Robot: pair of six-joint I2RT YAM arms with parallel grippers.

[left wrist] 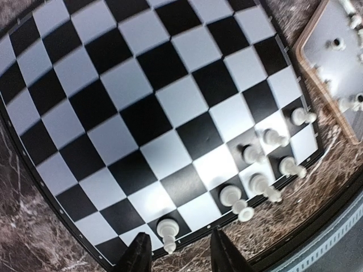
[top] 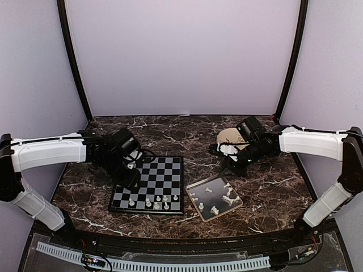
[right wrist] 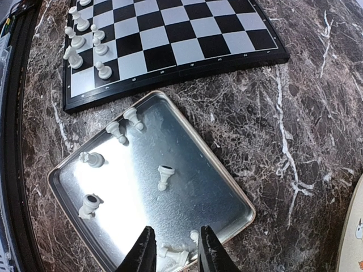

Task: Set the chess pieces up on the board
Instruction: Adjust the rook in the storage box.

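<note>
chess pieces (left wrist: 251,153): several little white ones stand along the board's near edge, mostly by its near right corner. The rest are scattered on the tray, a few tipped over
board (top: 161,175): black and light checks, flat on the table, a bit left of centre
tray (right wrist: 187,187): square metal one, just right of the board's near right corner, sitting cornerwise
plate (top: 226,136): round, beige, far right, partly behind the right gripper
table (top: 170,133): dark marble-look top with white veins
walls (top: 181,56): plain and pale on three sides
left arm (top: 51,152): reaches in from the left, wrist tipped down over the board's left side
left gripper (left wrist: 179,243): jaws apart, up above the board, clear of a lone pawn (left wrist: 167,231) standing on the near row, not pinching it
right arm (top: 309,141): comes in from the right toward the plate
right gripper (right wrist: 176,232): up off the table, looking down on the tray, jaws partly open, nothing in them
</note>
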